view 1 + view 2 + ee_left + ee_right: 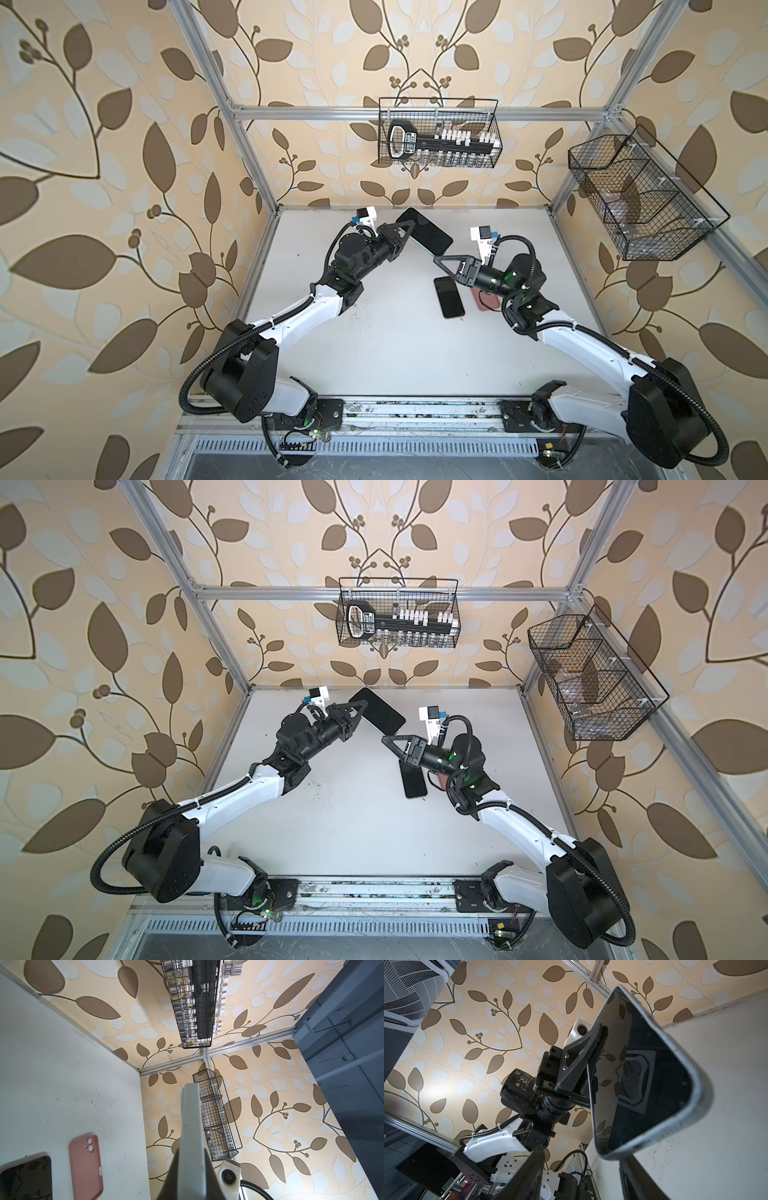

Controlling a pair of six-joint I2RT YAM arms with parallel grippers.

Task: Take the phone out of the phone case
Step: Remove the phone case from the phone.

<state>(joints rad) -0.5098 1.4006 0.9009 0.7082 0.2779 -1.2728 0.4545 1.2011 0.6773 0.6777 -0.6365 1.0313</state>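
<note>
Left gripper (pixel 412 227) is pinching the phone (pixel 430 235) right now: one finger flat on the dark screen, the other behind it on the back. I'm holding it up off the table (pixel 395 353), out toward the far edge and tilted. Its long side runs away from my left fingers toward my right arm. The phone sits inside its case (pixel 705 1093), with a pale grey rim wrapped all the way round the glass. From my left wrist I see only the case's pale back, edge-on between my fingers.

Right gripper (pixel 437 259) is just beside the phone's free lower corner, jaws standing apart. From the right wrist, that rounded corner hangs ahead of the gap between my two fingers (pixel 529 1180). I can't see either of them touching it, so nothing is held on that side.

Down on the table, a second phone (pixel 449 297) lies flat, screen up, under my right gripper. A pink case (pixel 86 1164) lies just beside it, camera holes showing, with a strip of bare table between them. In both top views my right arm covers part of the pink case
</note>
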